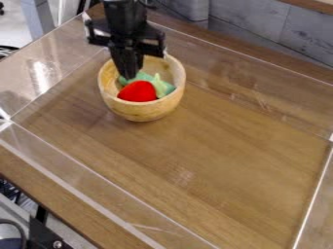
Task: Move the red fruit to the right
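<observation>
The red fruit (136, 92) lies inside a wooden bowl (146, 112) at the upper left of the table, with a light-green block (164, 87) beside it in the same bowl. My gripper (128, 77) points straight down into the bowl from above. Its black fingers are pressed together just behind the top of the red fruit. The tips end close to the fruit's back edge, so I cannot tell whether they touch it. The fruit rests in the bowl.
The bowl stands on a wooden tabletop (208, 156) fenced by low clear plastic walls (39, 146). Bare wood stretches to the right of the bowl and toward the front. Grey panels rise behind the table.
</observation>
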